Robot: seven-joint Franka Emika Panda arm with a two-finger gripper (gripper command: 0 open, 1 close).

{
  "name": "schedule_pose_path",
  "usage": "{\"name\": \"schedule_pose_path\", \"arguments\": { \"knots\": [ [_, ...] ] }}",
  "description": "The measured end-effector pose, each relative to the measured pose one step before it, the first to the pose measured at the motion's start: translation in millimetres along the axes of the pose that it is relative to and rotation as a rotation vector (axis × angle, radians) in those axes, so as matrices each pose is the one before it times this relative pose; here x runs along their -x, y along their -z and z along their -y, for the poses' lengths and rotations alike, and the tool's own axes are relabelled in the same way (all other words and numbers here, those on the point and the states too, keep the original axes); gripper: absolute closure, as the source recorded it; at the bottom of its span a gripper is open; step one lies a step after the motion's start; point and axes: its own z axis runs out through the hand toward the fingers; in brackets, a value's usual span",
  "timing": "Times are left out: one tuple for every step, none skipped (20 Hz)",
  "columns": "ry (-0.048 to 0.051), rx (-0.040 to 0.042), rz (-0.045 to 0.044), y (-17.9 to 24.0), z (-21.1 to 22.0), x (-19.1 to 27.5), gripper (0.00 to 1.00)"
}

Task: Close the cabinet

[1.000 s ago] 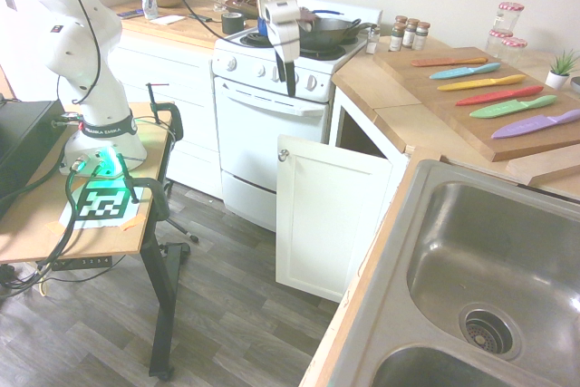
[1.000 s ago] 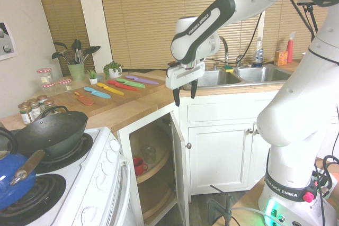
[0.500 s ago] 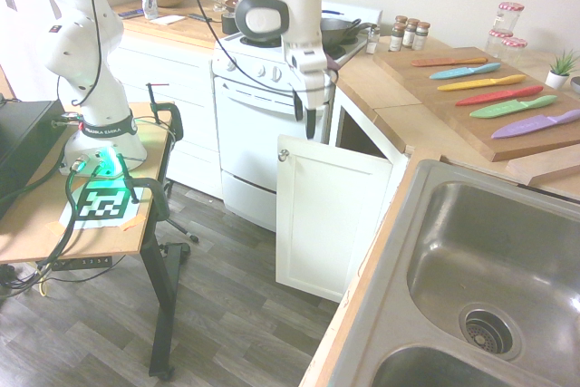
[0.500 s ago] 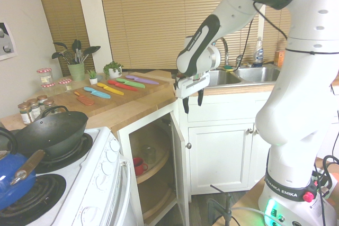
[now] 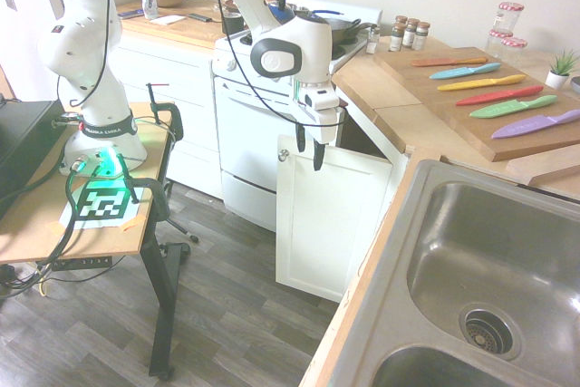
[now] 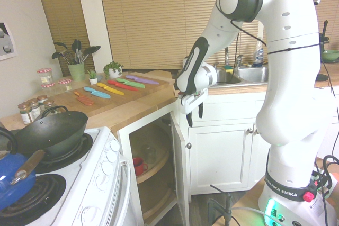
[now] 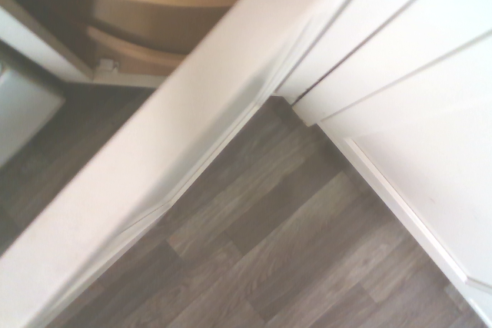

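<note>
**Ana:** Down and toward the door — that is how the gripper (image 5: 308, 152) has travelled since a second ago, when it hung in front of the oven (image 5: 263, 124) knobs. It now points straight down at the top edge of the cabinet door (image 5: 326, 219).

**Ben:** And the fingers?

**Ana:** Apart, with nothing between them. In the first exterior view one dark fingertip sits over the door's top edge and the other just in front of the panel; whether either touches the door I cannot tell.

**Ben:** Where does the cabinet (image 6: 159, 168) stand relative to the oven?

**Ana:** Right beside it, in the corner under the wooden counter (image 5: 381, 97). Its door is swung wide open, and the small round knob (image 5: 284, 155) is near the top corner on the oven side, just beside the gripper.

**Ben:** Anything inside?

**Ana:** The second exterior view shows curved wooden shelves with something red (image 6: 139, 164) on one of them. The wrist view looks down along the door's top edge to the grey plank floor (image 7: 292, 259).

**Ben:** Further out from the oven?

**Ana:** Past the cabinet, coloured knives (image 5: 494, 92) lie in a row on a cutting board (image 5: 471, 129) — then the steel sink (image 5: 471, 269).
</note>
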Motion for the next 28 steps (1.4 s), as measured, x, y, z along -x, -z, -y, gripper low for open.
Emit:
{"name": "schedule_pose_path", "arguments": {
  "knots": [
    [0.02659, 0.00611, -0.00435, -4.13, 4.87, 2.02, 0.0],
    [0.02347, 0.00572, -0.00532, -3.3, 4.87, 1.87, 0.0],
    [0.0208, 0.00615, -0.00369, -3.06, 3.92, 1.74, 0.0],
    [0.02094, 0.00573, -0.00482, -2.67, 3.67, 1.62, 0.0],
    [0.01843, 0.00503, -0.00275, -2.52, 3.02, 1.43, 0.0],
    [0.0165, 0.0047, -0.00013, -2.24, 2.39, 1.37, 1.0],
    [0.01672, 0.00254, -0.0038, -1.39, 1.96, 1.11, 1.0],
    [0.01266, 0.00117, -0.0034, -0.75, 2.17, 1.07, 1.0],
    [0.00927, 0.00124, 0.00086, -0.5, 2.2, 1.59, 1.0],
    [0.00807, 0.00132, -0.0004, -0.11, 2.37, 1.27, 1.0],
    [0.00561, 0.00089, 0.00023, -0.1, 2.06, 1.12, 1.0],
    [0.0039, -0.00001, -0.00001, 0.08, 1.82, 0.69, 1.0],
    [0.00292, -0.00018, -0.00026, 0.17, 1.45, 0.38, 1.0],
    [0.00123, -0.00001, -0.00017, 0.09, 0.62, 0.15, 1.0],
    [-0.00054, 0.00021, -0.00002, -0.02, -0.29, -0.06, 1.0],
    [-0.00113, 0.00048, -0.00001, -0.06, -0.65, -0.14, 1.0],
    [-0.00068, 0.00035, -0.00004, -0.04, -0.52, -0.11, 1.0],
    [-0.00042, 0.00019, -0.0001, -0.02, -0.31, -0.08, 1.0],
    [0.00005, 0.00006, -0.00006, 0.0, -0.12, -0.03, 1.0],
    [0.00007, 0.0, -0.00001, 0.0, -0.01, 0.0, 1.0],
    [0.00002, -0.00002, -0.00005, 0.01, 0.0, -0.01, 1.0],
    [0.00001, -0.00001, -0.00002, 0.01, -0.01, -0.01, 1.0],
    [-0.00004, -0.00003, -0.00001, 0.01, 0.0, 0.0, 1.0],
    [-0.00005, -0.00004, -0.00004, 0.01, 0.0, -0.01, 1.0],
    [0.00012, -0.00002, -0.00004, 0.02, 0.05, 0.0, 1.0],
    [0.00046, -0.00007, -0.00008, 0.05, 0.23, 0.04, 1.0],
    [0.00138, -0.00021, -0.0003, 0.16, 0.68, 0.11, 1.0],
    [0.00218, -0.00033, -0.00045, 0.26, 1.14, 0.19, 1.0]
  ]
}}
